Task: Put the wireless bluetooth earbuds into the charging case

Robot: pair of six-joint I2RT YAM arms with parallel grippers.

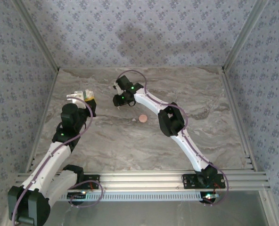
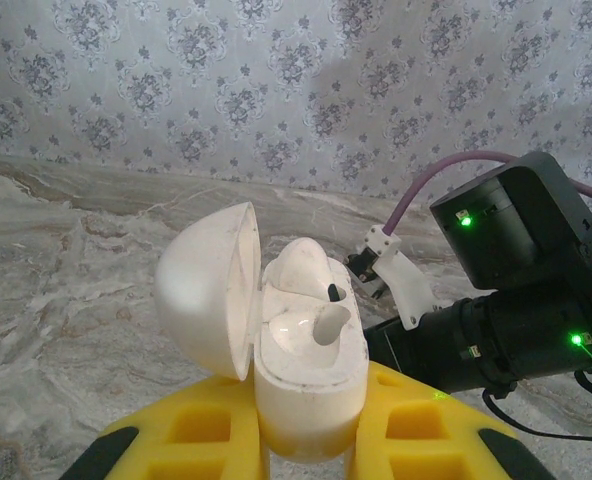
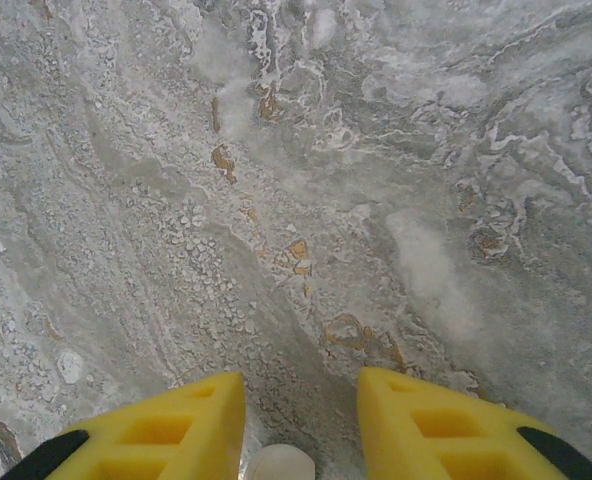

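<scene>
One earbud [image 2: 316, 325] sits in the open charging case [image 2: 311, 375], clamped by our left gripper [image 2: 304, 425], far left, for loading. Our right gripper [image 3: 301, 380] stands part-open around a whitish piece [image 3: 281, 463]; we cannot tell whether it grips.

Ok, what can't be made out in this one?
Right wrist view: whitish piece at the right gripper, cut off by the bottom edge; unidentifiable.
Top view: speck beside the pink puck, too small to name.
</scene>
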